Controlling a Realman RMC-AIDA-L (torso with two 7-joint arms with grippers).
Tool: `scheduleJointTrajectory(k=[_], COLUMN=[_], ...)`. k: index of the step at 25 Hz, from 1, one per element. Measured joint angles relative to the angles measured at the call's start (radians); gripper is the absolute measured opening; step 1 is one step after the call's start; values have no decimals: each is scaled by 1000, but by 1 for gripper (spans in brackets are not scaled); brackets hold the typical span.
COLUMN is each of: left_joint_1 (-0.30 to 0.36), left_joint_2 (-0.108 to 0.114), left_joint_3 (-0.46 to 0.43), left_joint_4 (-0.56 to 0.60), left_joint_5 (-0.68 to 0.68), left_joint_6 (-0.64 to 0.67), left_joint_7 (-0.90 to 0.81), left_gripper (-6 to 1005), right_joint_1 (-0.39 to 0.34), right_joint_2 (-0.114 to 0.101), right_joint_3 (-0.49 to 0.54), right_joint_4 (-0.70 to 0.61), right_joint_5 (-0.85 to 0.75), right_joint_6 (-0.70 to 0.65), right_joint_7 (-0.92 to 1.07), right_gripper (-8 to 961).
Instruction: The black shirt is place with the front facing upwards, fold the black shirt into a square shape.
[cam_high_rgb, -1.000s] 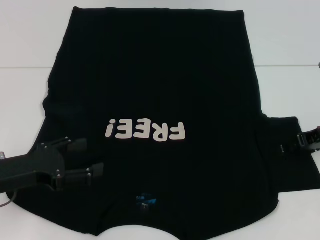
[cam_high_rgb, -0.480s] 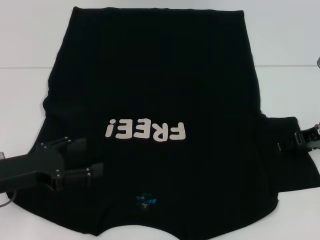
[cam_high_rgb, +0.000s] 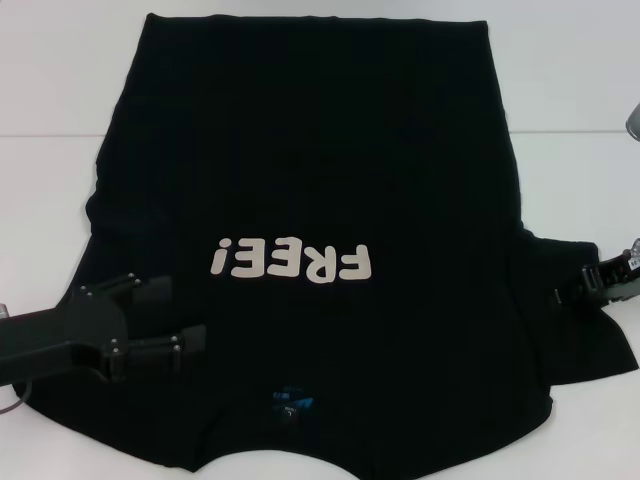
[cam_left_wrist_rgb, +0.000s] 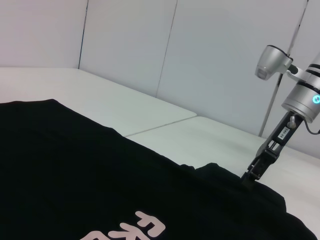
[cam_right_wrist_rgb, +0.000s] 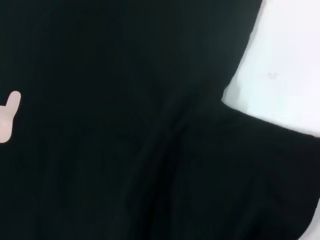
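Jaws of the left gripper (cam_high_rgb: 168, 314) parted wide, two black fingers (cam_high_rgb: 152, 291) spread over the cloth, nothing between them. Poised over the left sleeve area of the large plain black short-sleeved cloth T-shirt (cam_high_rgb: 310, 180), near the worktop's left edge and toward its near side. Jaws of the right gripper (cam_high_rgb: 583, 284) still open but closing on the right sleeve of that shirt, not yet pinching the cloth close to the worktop's right edge; seen again from the left wrist camera as a slim black tip (cam_left_wrist_rgb: 254, 170) pressing down into a raised fold of sleeve, silver arm rising above it.

Spread flat across the middle of the white worktop (cam_high_rgb: 580, 90), front upward, hem toward the far edge, collar toward the near edge. Off-white "FREE!" lettering (cam_high_rgb: 291, 262) upside down from the head camera, lying a little nearer the near edge than the shirt's middle. Small blue neck label (cam_high_rgb: 293, 402) just inside the collar at the near edge. Right sleeve stretched out sideways toward the right edge, slightly rumpled around the gripper. Mostly black cloth (cam_right_wrist_rgb: 125, 130) in the right wrist camera, with a creased ridge running through it and a patch of white worktop (cam_right_wrist_rgb: 285, 65) beyond the sleeve's edge.
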Motion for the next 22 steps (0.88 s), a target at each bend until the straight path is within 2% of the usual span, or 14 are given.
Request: scheduleJointTrajectory(k=[9,20,22], left_joint_1=[1,2,2], left_joint_2=[0,0,0], left_joint_3=[0,-1,-1], left_joint_4=[2,3,3], left_joint_5=[0,-1,-2], left_joint_6=[0,-1,-2], left_joint_7=[0,2,2], left_gripper=[874,872,872], right_joint_1=[8,11,12], right_joint_2=[-6,-8,-8], right_joint_3=[0,-3,-12], right_joint_4=[6,6,6], right_joint_5=[-4,-6,-6], right_joint_6=[-4,-14,-12], right_joint_7=[-2,-6,-3], right_gripper=[478,90,83])
